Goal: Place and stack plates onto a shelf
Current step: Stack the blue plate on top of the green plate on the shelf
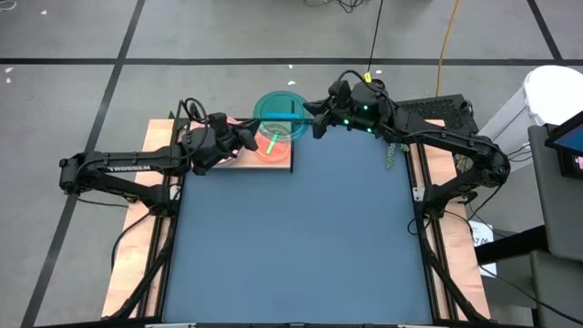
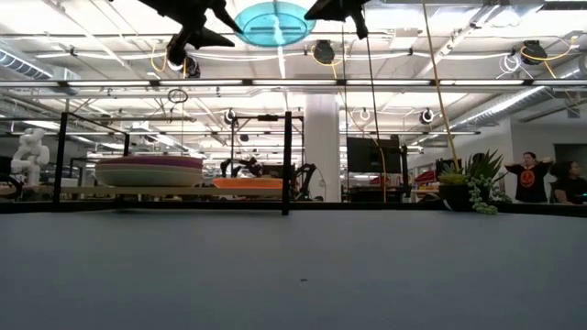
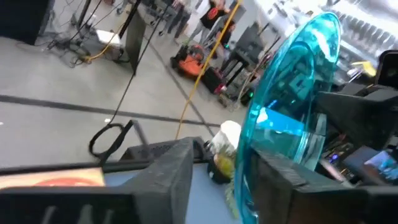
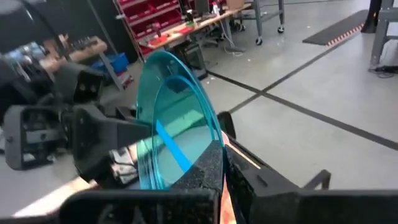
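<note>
The task looks close to its end, judging by how the plates lie. On the shelf (image 2: 174, 192) at the far left of the table (image 1: 301, 237), the low view shows a stack of larger plates (image 2: 149, 170) on the left half, with purple and pale bands visible along its side, and a lower pile topped by an orange rim (image 2: 248, 183) on the right half. From above, the plate showing on the shelf's right half reads as pinkish red with a green stripe (image 1: 271, 146); how many small plates lie under it I cannot tell. No plate lies on the blue tabletop in any view, so the teal plate (image 1: 280, 113) seems to be the last one left to place. It is held in the air above the shelf's right end, well clear of the pile below. The right claw (image 1: 319, 121) is clamped on its rim, the dark pad pressing the plate's edge in the right wrist view (image 4: 208, 168). The left claw (image 1: 246, 138) sits at the opposite rim with the plate edge between its fingers (image 3: 286, 180), but is opening, so only the right claw grips it, as in a handover. What remains, as I judge it, is for the right claw to lower the teal plate onto the small-plate pile.
</note>
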You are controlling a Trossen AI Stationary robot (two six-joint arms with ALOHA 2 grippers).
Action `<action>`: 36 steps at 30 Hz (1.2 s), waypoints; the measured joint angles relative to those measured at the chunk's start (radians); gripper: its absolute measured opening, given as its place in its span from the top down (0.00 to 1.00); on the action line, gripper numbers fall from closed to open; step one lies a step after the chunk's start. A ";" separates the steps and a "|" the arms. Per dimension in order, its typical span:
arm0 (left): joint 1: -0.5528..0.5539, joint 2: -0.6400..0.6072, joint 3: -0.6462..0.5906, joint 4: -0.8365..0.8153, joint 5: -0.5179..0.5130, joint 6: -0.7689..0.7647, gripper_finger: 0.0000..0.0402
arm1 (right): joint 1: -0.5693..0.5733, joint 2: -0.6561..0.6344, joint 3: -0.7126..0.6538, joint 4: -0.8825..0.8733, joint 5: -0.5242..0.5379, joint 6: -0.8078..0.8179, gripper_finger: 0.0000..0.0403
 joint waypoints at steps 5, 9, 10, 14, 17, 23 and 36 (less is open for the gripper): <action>-0.012 -0.033 0.000 0.063 -0.067 0.079 0.56 | -0.012 -0.001 0.046 -0.009 0.003 0.010 1.00; -0.014 -0.090 0.000 0.142 -0.129 0.167 0.52 | -0.028 -0.001 0.080 -0.020 0.005 0.030 1.00; -0.011 -0.112 0.000 0.153 -0.132 0.185 0.51 | -0.030 -0.001 0.091 -0.023 0.005 0.029 1.00; 0.005 -0.180 0.000 0.157 -0.136 0.209 0.49 | -0.035 -0.002 0.105 -0.010 0.005 0.040 1.00; 0.018 -0.218 0.000 0.140 -0.136 0.200 0.48 | -0.035 -0.002 0.105 0.017 0.001 0.093 1.00; 0.025 -0.237 0.000 0.106 -0.152 0.172 0.48 | -0.035 -0.002 0.106 0.069 -0.027 0.274 1.00; -0.026 -0.234 0.000 0.109 -0.152 0.140 0.48 | -0.034 0.031 0.106 0.204 -0.009 0.567 1.00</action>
